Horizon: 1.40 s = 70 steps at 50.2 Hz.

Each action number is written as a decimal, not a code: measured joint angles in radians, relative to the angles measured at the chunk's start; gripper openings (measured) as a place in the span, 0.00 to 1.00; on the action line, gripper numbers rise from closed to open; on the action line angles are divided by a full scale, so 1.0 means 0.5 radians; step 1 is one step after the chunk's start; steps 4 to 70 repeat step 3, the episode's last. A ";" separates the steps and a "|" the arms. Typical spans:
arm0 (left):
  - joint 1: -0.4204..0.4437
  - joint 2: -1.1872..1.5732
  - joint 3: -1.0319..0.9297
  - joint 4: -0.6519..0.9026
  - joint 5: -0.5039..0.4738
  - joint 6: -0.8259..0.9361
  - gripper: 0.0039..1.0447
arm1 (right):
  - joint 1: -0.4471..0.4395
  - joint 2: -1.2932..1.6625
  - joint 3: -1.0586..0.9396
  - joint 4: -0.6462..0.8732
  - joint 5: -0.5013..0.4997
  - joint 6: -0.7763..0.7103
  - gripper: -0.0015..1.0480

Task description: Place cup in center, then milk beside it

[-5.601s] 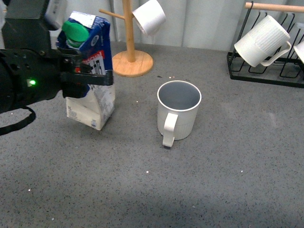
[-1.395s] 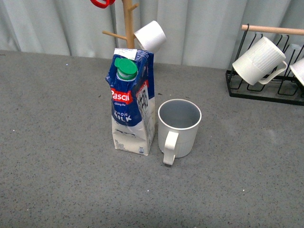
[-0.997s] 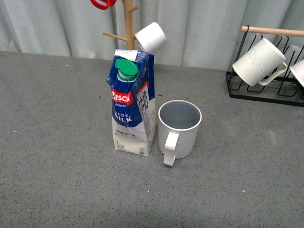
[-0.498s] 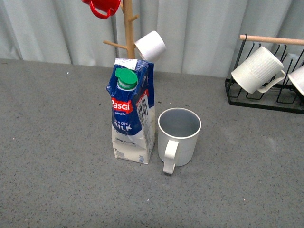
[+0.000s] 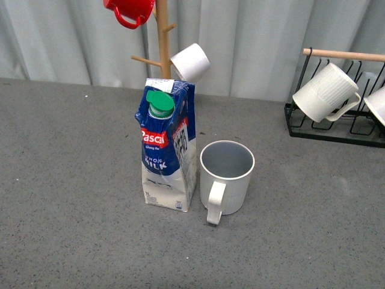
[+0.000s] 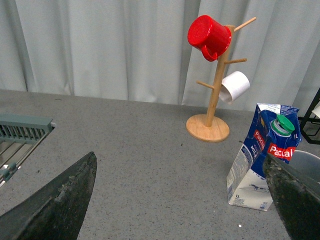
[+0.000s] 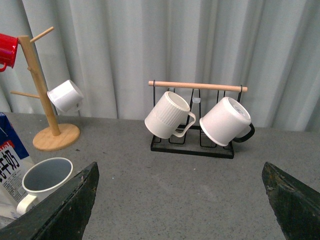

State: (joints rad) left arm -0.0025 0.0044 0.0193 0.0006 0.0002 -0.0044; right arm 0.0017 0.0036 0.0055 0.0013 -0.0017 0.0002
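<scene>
Milk (image 5: pixel 167 149) now upright beside cup (image 5: pixel 226 177), released; both end effectors open.

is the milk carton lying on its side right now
No, the milk carton stands upright on the table, green cap on top, right beside the cup.

Front view: no part of the robot visible.

Left wrist view: two gripper fingers (image 6: pixel 55 205) appear as dark, near-black wedges tapering to blunt tips. Surface is matte and rough, with pale scuffs and specks along the edges.

Right wrist view: gripper fingers (image 7: pixel 60 207) of the same dark, matte finish and wedge shape. No cables, screws or markings discernible.
</scene>
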 joint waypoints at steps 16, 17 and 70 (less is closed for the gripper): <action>0.000 0.000 0.000 0.000 0.000 0.000 0.94 | 0.000 0.000 0.000 0.000 0.000 0.000 0.91; 0.000 0.000 0.000 0.000 0.000 0.000 0.94 | 0.000 0.000 0.000 0.000 0.000 0.000 0.91; 0.000 0.000 0.000 0.000 0.000 0.000 0.94 | 0.000 0.000 0.000 0.000 0.000 0.000 0.91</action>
